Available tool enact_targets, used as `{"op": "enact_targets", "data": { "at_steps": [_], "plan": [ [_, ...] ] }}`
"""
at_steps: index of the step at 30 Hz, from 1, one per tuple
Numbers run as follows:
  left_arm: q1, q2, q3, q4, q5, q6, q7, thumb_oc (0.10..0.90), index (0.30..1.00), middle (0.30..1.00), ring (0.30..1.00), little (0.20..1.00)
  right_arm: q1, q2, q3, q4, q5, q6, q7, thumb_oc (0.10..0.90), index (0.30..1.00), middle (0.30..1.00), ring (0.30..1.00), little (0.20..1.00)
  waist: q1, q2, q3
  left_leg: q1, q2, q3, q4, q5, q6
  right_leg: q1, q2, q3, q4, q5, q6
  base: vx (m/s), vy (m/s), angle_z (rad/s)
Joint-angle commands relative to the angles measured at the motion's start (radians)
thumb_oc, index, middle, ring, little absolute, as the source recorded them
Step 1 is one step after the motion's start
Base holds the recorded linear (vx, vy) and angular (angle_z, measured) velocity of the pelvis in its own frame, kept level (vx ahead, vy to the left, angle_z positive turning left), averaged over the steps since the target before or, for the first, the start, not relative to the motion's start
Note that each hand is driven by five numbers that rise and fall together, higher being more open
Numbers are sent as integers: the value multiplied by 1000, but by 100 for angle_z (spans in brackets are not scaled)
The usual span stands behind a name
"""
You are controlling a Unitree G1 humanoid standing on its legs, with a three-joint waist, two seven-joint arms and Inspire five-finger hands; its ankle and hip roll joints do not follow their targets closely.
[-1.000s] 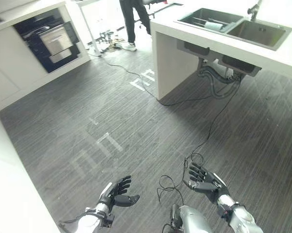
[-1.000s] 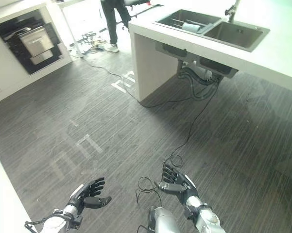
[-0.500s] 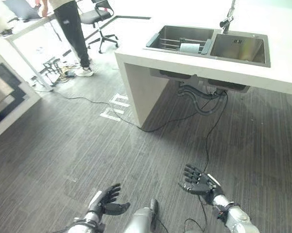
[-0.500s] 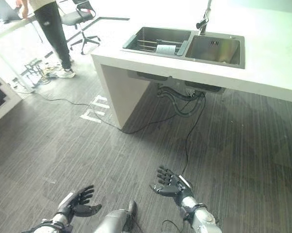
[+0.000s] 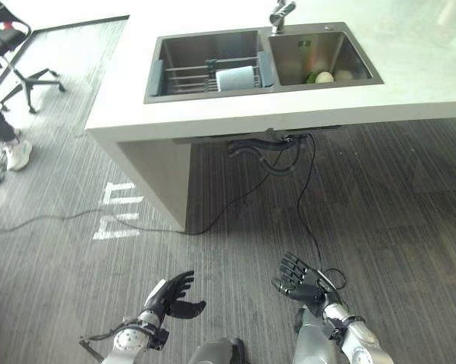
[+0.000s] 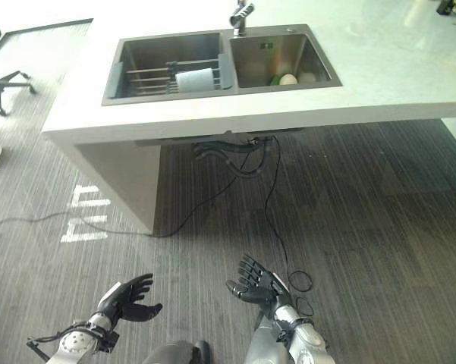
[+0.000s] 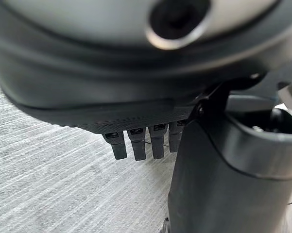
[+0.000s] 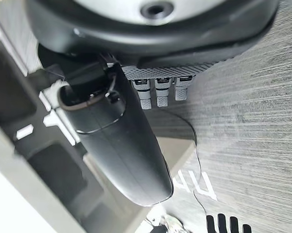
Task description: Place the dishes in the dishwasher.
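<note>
A double sink (image 5: 212, 45) is set in a white counter (image 5: 121, 91) ahead of me. Its left basin holds a wire rack (image 5: 190, 76) with a pale cup (image 5: 235, 77) lying on it. In the right basin lie a small round white thing (image 5: 325, 76) and something green (image 5: 311, 77). My left hand (image 5: 171, 296) hangs low over the grey floor, fingers straight and empty. My right hand (image 5: 303, 279) hovers beside it, also open and empty. Both are far below and in front of the counter. In the wrist views the left fingers (image 7: 136, 143) and right fingers (image 8: 158, 92) stretch out over bare floor.
A faucet (image 5: 281, 11) stands between the basins. Pipes and a cable (image 5: 288, 152) hang under the counter. White tape marks (image 5: 121, 220) lie on the floor at the left. An office chair (image 5: 11, 57) and a person's shoe (image 5: 17, 155) are at the far left.
The camera has swung round, so the sink and counter now sit in the upper middle instead of the upper right. Both hands stay low, open and empty.
</note>
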Motion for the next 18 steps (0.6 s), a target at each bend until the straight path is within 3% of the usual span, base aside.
{"op": "enact_targets", "data": {
  "at_steps": [1, 2, 4, 6, 7, 8, 9, 10, 11, 12, 13, 15, 18],
  "plan": [
    [45, 33, 31, -147, -1, -66, -7, 800, 900, 900, 900, 900, -67, -75, -20, -155, -7, -76, 76, 800, 900, 900, 900, 900, 24, -24, -70, 20, 50, 40, -56, -13, 8, 210, 87, -21, -76, -60, 83, 585, -653, -59],
    [53, 30, 29, -162, 7, -54, -6, 800, 900, 900, 900, 900, -73, -91, -17, -168, -15, -69, 75, 800, 900, 900, 900, 900, 30, -39, -76, 24, 64, 46, -56, 27, -7, 220, 99, -28, -76, -83, 61, 310, -366, -43],
    [62, 21, 34, -170, 3, -47, -3, 800, 900, 900, 900, 900, -83, -112, -16, -180, -12, -46, 75, 800, 900, 900, 900, 900, 38, -45, -75, 33, 88, 53, -32, 82, -22, 239, 117, -43, -76, -108, 30, 284, -328, -29],
    [70, 7, 44, -175, 5, -42, -15, 800, 900, 900, 900, 900, -75, -134, -17, -196, -33, -35, 75, 800, 900, 900, 900, 900, 43, -47, -75, -57, 123, 57, 139, 174, -37, 273, 154, -61, -76, -150, -22, 264, -315, -57],
    [69, 5, 45, -171, 11, -43, -22, 800, 900, 900, 900, 900, -67, -140, -19, -201, -34, -34, 73, 800, 900, 900, 900, 900, 43, -48, -74, -84, 127, 57, 176, 188, -35, 281, 161, -67, -76, -157, -34, 196, -219, -31],
    [63, 2, 42, -163, 12, -43, -26, 800, 900, 900, 900, 900, -62, -148, -24, -199, -27, -34, 74, 800, 900, 900, 900, 900, 47, -48, -70, -127, 99, 43, 197, 186, -23, 293, 170, -66, -76, -165, -41, 205, -113, -14],
    [59, -5, 40, -150, 13, -44, -22, 800, 900, 900, 900, 900, -60, -149, -22, -187, -26, -38, 80, 800, 900, 900, 900, 900, 58, -44, -67, -145, 29, 16, 165, 153, -2, 301, 182, -52, -76, -171, -37, 209, -64, -23],
    [58, -8, 39, -143, 13, -44, -19, 800, 900, 900, 900, 900, -60, -148, -21, -180, -26, -41, 82, 800, 900, 900, 900, 900, 63, -43, -65, -145, 3, 4, 147, 142, 7, 305, 187, -44, -76, -172, -34, 284, -32, -43],
    [49, -13, 40, -111, 18, -48, -16, 800, 900, 900, 900, 900, -61, -140, -25, -157, -31, -45, 96, 800, 900, 900, 900, 900, 58, -40, -73, -113, -19, 43, 10, 143, 14, 312, 202, -49, -76, -183, -26, 230, -13, -53],
    [43, -16, 35, -102, 18, -48, -14, 800, 900, 900, 900, 900, -58, -137, -25, -154, -37, -48, 95, 800, 900, 900, 900, 900, 56, -37, -73, -108, -22, 57, -50, 160, 11, 319, 208, -49, -76, -189, -24, 233, 38, -47],
    [33, -21, 28, -83, 17, -46, -9, 800, 900, 900, 900, 900, -56, -132, -19, -145, -46, -53, 90, 800, 900, 900, 900, 900, 55, -20, -71, -152, -19, 40, -56, 145, 5, 329, 231, -41, -76, -198, -20, 142, 82, -43],
    [26, -33, 22, -56, 14, -43, -3, 800, 900, 900, 900, 900, -54, -125, -8, -131, -58, -62, 74, 800, 900, 900, 900, 900, 66, 2, -70, -230, -1, -7, -56, 172, -18, 344, 261, -24, -76, -217, -15, 157, 95, -42],
    [8, -51, 37, 17, 10, -33, -13, 800, 900, 900, 900, 900, -57, -123, 9, -96, -75, -66, 48, 800, 900, 900, 900, 900, 75, 8, -73, -267, 17, -29, -56, 189, -20, 364, 268, -19, -76, -240, -14, 168, 167, -41]
  ]
}}
